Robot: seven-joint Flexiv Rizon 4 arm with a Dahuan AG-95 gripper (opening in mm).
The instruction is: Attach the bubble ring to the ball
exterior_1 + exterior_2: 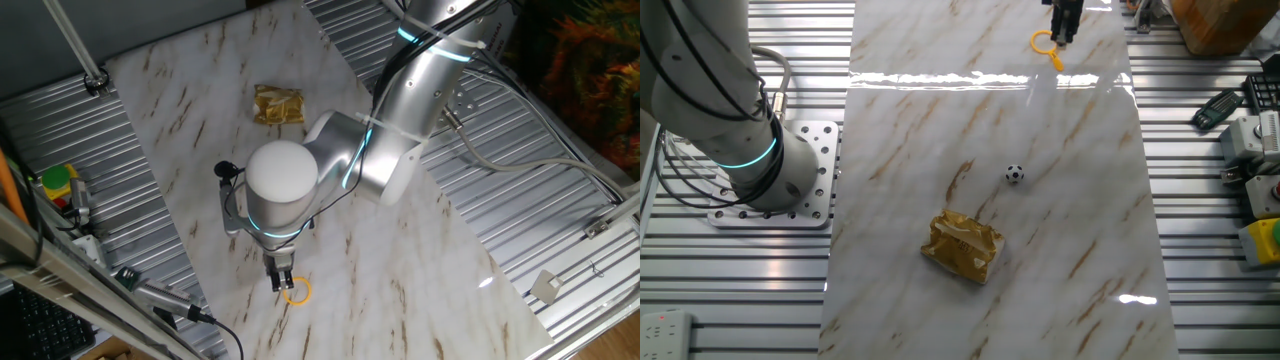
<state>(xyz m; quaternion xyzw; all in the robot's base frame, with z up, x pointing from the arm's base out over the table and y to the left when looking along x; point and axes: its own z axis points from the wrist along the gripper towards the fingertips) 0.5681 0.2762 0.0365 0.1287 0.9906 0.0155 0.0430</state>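
Observation:
The bubble ring (1043,42), a small orange-yellow hoop with a short handle, lies on the marble board at its far end; in the one fixed view the bubble ring (297,291) shows near the bottom. My gripper (283,279) points down right beside the hoop, its fingertips at the ring's edge, and the gripper (1065,30) is cut off by the frame top. Whether its fingers hold the ring is unclear. The ball (1014,173), tiny, white with black patches, rests mid-board, well away from the ring. The arm hides it in the one fixed view.
A crumpled gold foil wrapper (963,247) lies on the marble board (910,150), near the ball. Ribbed metal surface surrounds the board. Small devices and cables (1255,150) sit along one side, and the arm's base (750,150) along the other.

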